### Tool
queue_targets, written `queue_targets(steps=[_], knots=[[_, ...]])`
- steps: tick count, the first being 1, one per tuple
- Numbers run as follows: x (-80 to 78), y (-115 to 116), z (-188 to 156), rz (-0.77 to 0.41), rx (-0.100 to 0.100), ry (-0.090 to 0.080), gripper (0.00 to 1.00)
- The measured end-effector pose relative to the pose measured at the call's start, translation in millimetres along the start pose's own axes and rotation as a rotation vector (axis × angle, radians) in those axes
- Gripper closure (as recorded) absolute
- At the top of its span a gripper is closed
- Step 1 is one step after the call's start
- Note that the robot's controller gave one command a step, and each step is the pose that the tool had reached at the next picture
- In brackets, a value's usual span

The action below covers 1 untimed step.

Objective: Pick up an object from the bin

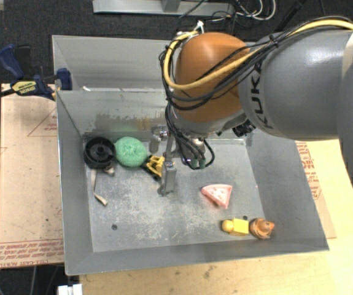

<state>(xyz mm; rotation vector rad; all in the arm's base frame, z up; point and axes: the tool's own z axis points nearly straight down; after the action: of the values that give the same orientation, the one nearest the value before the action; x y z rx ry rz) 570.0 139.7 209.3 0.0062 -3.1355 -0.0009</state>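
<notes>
Setting: grey metal bin (pixel 151 226) seen from above, with pale wood and cardboard around it and dark floor behind.
Arm: grey arm (pixel 311 85) comes in from the right and bends over the bin's back half, wrist pointing down. An orange cover (pixel 210 66) sits on the wrist, with yellow and black cables (pixel 225 82) looped round it.
Gripper: gripper (pixel 166 186) is low over the bin floor, left of centre; open or closed cannot be told.
Nearest thing: small yellow-black piece (pixel 155 165) lies just left of the gripper; contact unclear.
Others: green ball (pixel 129 152) and black ring (pixel 99 152) sit side by side further left, with a stick (pixel 99 198) in front of them. Pink wedge (pixel 217 195) lies to the right and yellow toy (pixel 248 227) at front right.
Writing: "KUK" reads on the arm's casing; the last letter is hidden.
</notes>
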Motion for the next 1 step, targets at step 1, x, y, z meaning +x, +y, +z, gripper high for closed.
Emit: queue_targets(steps=[1], knots=[[0.4,-0.3,-1.4,0.001,0.0,-0.001,0.0]])
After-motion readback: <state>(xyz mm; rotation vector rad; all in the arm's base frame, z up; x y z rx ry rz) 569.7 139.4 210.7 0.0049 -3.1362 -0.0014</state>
